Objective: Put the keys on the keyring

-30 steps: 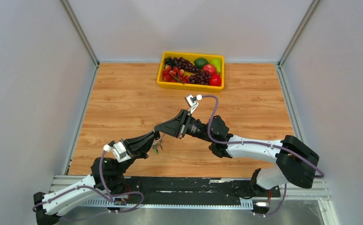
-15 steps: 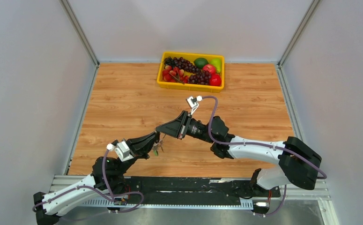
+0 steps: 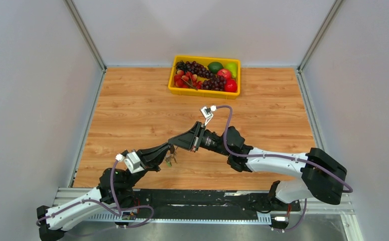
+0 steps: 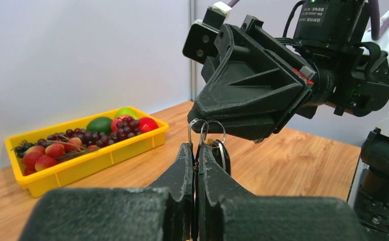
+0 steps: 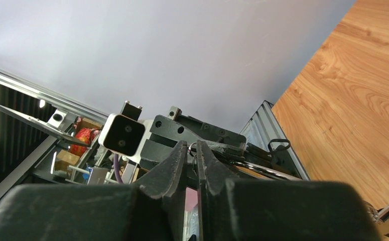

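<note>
Mid-air over the desk's (image 3: 132, 110) near edge, the keyring (image 4: 213, 131) stands upright. Its silver loops poke straight up out of the left tool (image 4: 196, 150), which is pressed together on it. Below, the keys (image 3: 169, 159) dangle clear of the wood. From above, the right tool (image 5: 192, 150) meets it tip to tip, fingers nearly together, seemingly nipping the loop's top. Any threading probably hinges on that vertical line-up.

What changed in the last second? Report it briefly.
The left tool and right tool, both at the silver metal keyring with its small dangling keys, sank together slightly, the right one starting to open. Nothing was taken or released. The yellow plastic fruit tray stayed put.
</note>
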Robot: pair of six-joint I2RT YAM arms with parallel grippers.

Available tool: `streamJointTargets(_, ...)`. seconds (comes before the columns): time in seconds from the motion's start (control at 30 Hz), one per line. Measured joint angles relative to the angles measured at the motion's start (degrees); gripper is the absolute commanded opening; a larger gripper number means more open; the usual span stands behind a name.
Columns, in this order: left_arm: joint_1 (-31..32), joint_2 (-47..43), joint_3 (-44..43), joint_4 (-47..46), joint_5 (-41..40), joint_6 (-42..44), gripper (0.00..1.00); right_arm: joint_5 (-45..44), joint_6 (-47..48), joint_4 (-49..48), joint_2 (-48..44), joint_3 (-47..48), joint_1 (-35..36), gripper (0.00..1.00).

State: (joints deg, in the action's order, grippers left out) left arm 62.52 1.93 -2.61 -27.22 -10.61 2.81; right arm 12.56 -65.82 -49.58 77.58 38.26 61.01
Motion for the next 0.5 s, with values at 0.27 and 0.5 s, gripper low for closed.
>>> streamJointTargets(0.27,0.1,-0.5,0.0,0.9,-0.7,-0.1,0.00,-1.0,1.6,4.5,-3.1,-0.1,0.8,0.33)
streamJointTargets(0.5,0.1,-0.8,0.0,1.2,-1.6,-0.1,0.00,-2.6,4.3,10.3,-8.0,-2.3,1.5,0.36)
